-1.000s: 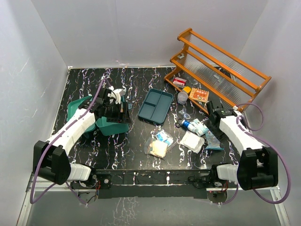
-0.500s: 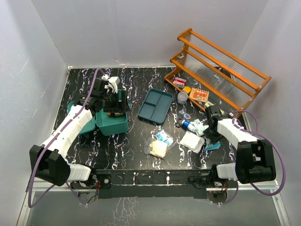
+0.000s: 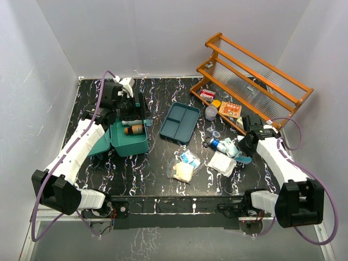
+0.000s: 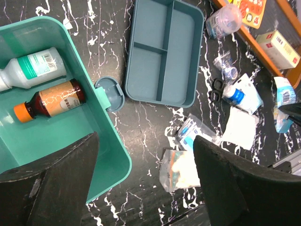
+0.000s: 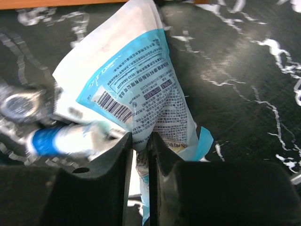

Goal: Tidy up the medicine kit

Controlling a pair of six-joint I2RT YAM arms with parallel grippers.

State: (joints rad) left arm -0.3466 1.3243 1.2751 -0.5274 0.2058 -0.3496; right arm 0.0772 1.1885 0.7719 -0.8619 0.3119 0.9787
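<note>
Teal-green plastic of the medicine kit (image 3: 130,147) sits lid-open toward the tabletop's left edge. An amber bottle (image 3: 134,130) with an orange cap now lies inside it beside a white bottle (image 4: 33,68). A second ago the left gripper (image 4: 148,141) was down in the box; it has since risen and drawn toward the far edge, fingers spread and empty. That reads as one item delivered. Past the divided tray (image 3: 181,123) at mid-table, near the right edge, the right gripper (image 5: 139,141) has gone from wide to pinching a blue-and-white packet (image 5: 141,89) by its lower end, so the next item looks secured. The left arm stretches long from its base, its wrist looking down on the kit. The right arm reaches forward and inward, its wrist low over loose supplies in front of the orange rack (image 3: 255,76).
</note>
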